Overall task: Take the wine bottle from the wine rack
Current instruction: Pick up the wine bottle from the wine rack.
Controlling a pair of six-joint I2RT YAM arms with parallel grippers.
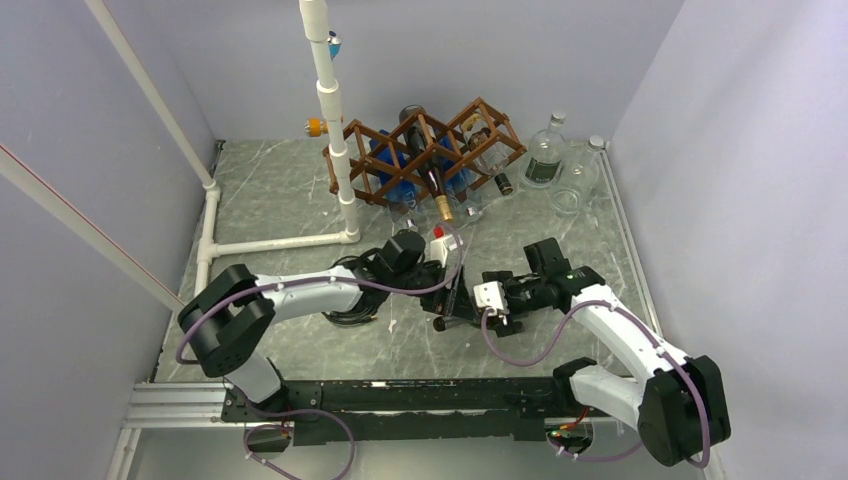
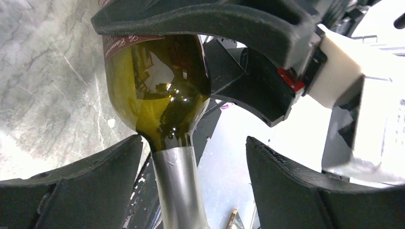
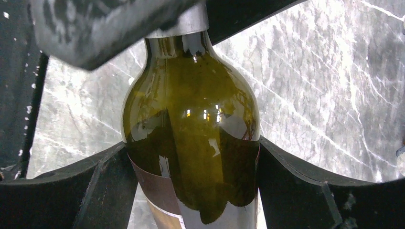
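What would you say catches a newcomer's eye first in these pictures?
An olive-green wine bottle with a silver-foiled neck fills both wrist views. The right gripper clamps its body above the marble table, and the left gripper, open, straddles the neck. At the far side of the table stands the dark wooden wine rack, with a gold-foiled bottle poking out of it.

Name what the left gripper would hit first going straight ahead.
Probably the widening shoulder of the wine bottle, whose neck lies between the open fingers of the left gripper. The right gripper, clamped on its body, sits just beyond.
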